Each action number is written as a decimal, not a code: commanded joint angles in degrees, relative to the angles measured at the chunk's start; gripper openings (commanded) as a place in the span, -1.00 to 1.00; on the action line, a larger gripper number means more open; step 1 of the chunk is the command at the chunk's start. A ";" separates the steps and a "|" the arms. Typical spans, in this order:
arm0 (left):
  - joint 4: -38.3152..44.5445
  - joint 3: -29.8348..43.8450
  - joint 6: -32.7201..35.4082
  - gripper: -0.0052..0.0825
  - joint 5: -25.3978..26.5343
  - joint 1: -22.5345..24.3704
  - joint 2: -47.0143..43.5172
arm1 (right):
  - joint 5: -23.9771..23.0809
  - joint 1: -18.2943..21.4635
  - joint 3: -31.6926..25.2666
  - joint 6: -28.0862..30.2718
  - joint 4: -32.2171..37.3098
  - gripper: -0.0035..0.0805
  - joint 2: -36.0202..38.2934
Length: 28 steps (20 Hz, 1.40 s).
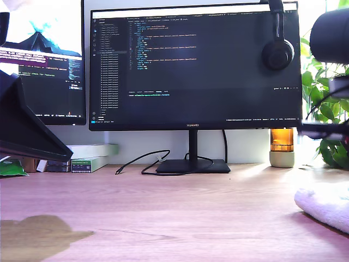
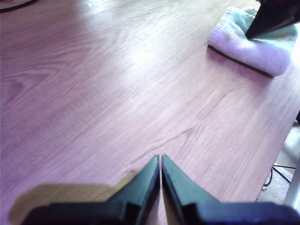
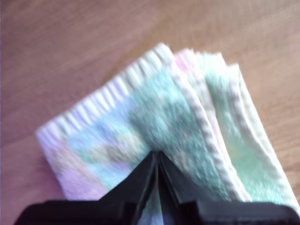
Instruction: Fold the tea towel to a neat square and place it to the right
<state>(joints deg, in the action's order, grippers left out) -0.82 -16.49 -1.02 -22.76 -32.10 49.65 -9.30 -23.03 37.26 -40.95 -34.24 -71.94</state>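
The towel [image 3: 178, 126] lies folded on the bench [image 2: 117, 93]. My second gripper [image 3: 158, 157] and first gripper [image 2: 161, 161] have fingers closed, empty; lift clear without dragging layers.

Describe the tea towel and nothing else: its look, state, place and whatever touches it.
The tea towel is a thick, fluffy pastel pink, green and blue terry cloth, folded into a compact stack with several stitched edges fanned along one side. It lies flat on the wooden desk at the exterior view's right edge, partly cut off there. My second pincer, closed, sits over the top layer; whether it touches is unclear. No printed mark shows.
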 commanded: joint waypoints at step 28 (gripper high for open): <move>10.82 1.07 -3.26 -0.93 3.85 26.47 -4.90 | 10.51 22.95 -12.63 43.71 31.93 -0.94 18.73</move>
<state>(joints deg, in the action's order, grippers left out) 10.15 -16.49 -4.01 -18.90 -5.91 46.28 0.99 -0.08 26.09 2.87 -3.99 -54.54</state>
